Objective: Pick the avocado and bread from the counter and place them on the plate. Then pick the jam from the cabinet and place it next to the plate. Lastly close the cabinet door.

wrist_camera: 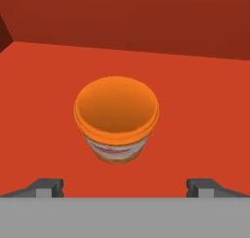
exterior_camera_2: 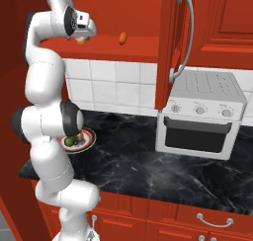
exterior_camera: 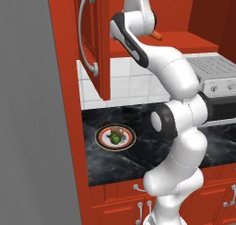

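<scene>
The jam (wrist_camera: 116, 122) stands upright on the cabinet (exterior_camera_2: 138, 46) shelf, and in my hand view it sits dead centre, straight ahead of the tool (wrist_camera: 125, 187), whose fingertips (wrist_camera: 49, 187) stand wide apart at either side with nothing between them; the jar is not yet inside the gap. So I judge I am on the jam step, at the approach: the avocado (exterior_camera: 115, 138) and the bread (exterior_camera: 117, 130) already lie together on the plate (exterior_camera: 103, 141), down on the bench (exterior_camera: 138, 155) below the cabinet. From the right base view my tool is up at shelf level, near the jar, with an orange carrot-like item (exterior_camera_2: 122, 37) lying further along the same shelf, well apart from it. Next I would push forward until the jar's body sits between the fingers, then close on it below the lid, lift it clear of the shelf and back out. The door (exterior_camera_2: 170, 47) stands open, its handle (exterior_camera_2: 183, 37) facing me, left for last.
</scene>
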